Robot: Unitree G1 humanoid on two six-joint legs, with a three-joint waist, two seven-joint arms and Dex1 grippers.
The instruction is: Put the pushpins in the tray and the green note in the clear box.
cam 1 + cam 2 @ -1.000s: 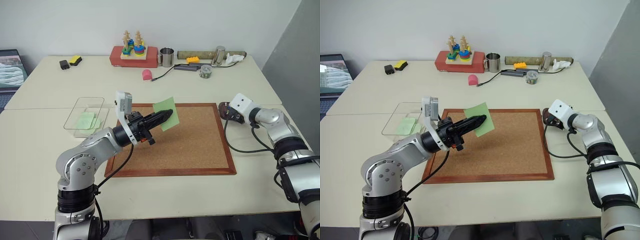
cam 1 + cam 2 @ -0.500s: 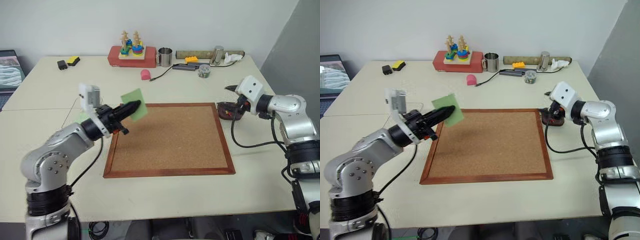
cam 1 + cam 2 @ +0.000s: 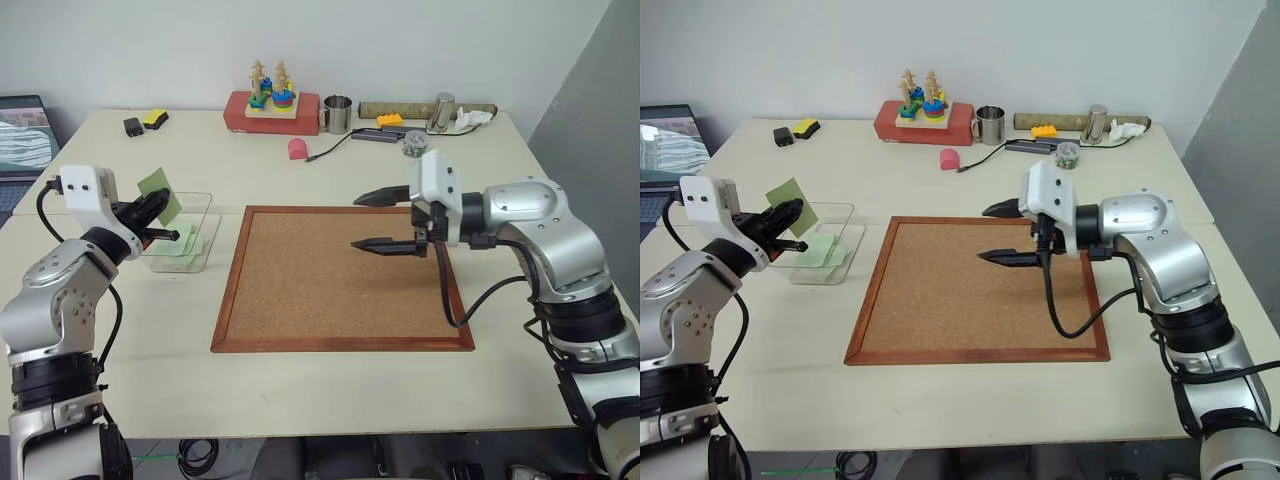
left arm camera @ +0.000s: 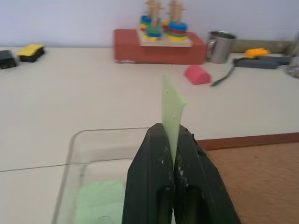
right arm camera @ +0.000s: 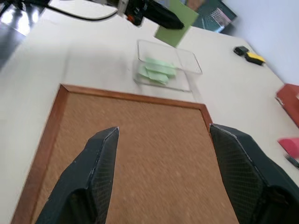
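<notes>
Left claw (image 3: 160,208): pressed together on the green note (image 3: 160,194), which I have pinched by its lower edge and standing on edge.
Note versus clear box (image 3: 205,243): I judge the note hangs over the box's near-left end, above the pale green slips (image 3: 180,242) already lying inside; the drop is straight down.
Box long axis: runs away from my left claw, alongside the cork board (image 3: 340,280).
Right claw (image 3: 385,220): spread wide, holding nothing, over the board and well apart from the box.
Nearer arm: the left, clearly.
Tray and pushpins: I cannot make them out.
Table (image 3: 300,390): carries the box just left of the board.
</notes>
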